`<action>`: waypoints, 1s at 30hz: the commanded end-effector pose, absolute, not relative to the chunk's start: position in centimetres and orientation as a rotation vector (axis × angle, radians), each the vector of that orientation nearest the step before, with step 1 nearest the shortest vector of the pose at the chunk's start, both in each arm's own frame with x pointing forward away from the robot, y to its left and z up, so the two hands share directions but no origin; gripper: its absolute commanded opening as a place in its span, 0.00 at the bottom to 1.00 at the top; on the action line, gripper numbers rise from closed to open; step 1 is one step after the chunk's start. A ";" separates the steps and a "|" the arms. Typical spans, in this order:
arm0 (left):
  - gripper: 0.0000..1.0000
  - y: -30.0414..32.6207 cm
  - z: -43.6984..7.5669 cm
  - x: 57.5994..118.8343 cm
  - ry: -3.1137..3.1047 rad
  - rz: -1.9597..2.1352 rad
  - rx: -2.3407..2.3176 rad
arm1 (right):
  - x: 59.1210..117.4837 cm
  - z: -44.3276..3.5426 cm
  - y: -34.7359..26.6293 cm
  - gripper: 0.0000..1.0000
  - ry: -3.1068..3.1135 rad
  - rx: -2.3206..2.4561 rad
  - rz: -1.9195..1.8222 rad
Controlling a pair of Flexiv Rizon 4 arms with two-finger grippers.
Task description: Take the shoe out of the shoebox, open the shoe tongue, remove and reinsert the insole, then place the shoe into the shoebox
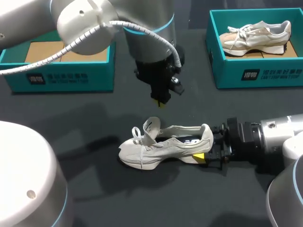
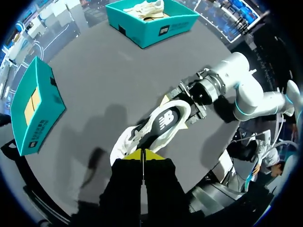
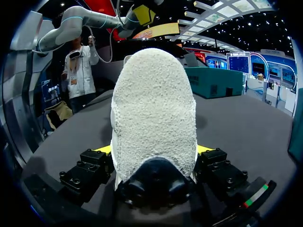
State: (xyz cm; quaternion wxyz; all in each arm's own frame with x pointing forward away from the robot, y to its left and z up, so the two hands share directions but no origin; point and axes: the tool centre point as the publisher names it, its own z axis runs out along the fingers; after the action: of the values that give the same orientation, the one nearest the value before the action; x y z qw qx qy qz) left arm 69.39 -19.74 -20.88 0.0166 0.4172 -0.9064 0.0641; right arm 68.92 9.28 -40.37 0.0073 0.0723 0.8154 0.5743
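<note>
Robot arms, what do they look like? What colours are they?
Both arms are smooth, round and silvery white, with thin light-blue rings at the joints. The left arm has a white ribbed cable looping along it. The right arm is the same silvery tube. The left gripper and right gripper are boxy and black, with bright yellow tips.

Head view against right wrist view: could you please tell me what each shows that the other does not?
Only the head view shows the second shoe lying in the right shoebox and the raised tongue of the held shoe. Only the right wrist view shows the fuzzy heel close up. Both show the right gripper shut on that heel, over the dark table.
</note>
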 end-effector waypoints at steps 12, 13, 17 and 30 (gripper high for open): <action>0.00 -21.8 -22.6 69.4 -3.065 0.260 0.285 | 68.8 -40.2 9.3 0.00 2.551 0.227 1.792; 0.00 -22.0 -22.9 69.3 -3.070 0.283 0.224 | 68.8 -40.2 9.3 0.00 2.551 0.227 1.792; 0.00 -22.2 -23.1 69.3 -3.066 0.306 0.134 | 68.8 -40.2 9.3 0.00 2.551 0.227 1.792; 0.00 -23.7 -26.8 70.2 -3.048 0.254 0.022 | 68.8 -40.2 9.3 0.00 2.551 0.227 1.792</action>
State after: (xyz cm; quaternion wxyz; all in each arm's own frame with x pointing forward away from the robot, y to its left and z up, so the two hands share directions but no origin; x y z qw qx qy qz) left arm 69.33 -22.39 -24.92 0.0264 0.0112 -0.9958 0.0870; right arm 68.92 9.28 -40.37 0.0073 0.0723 0.8154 0.5743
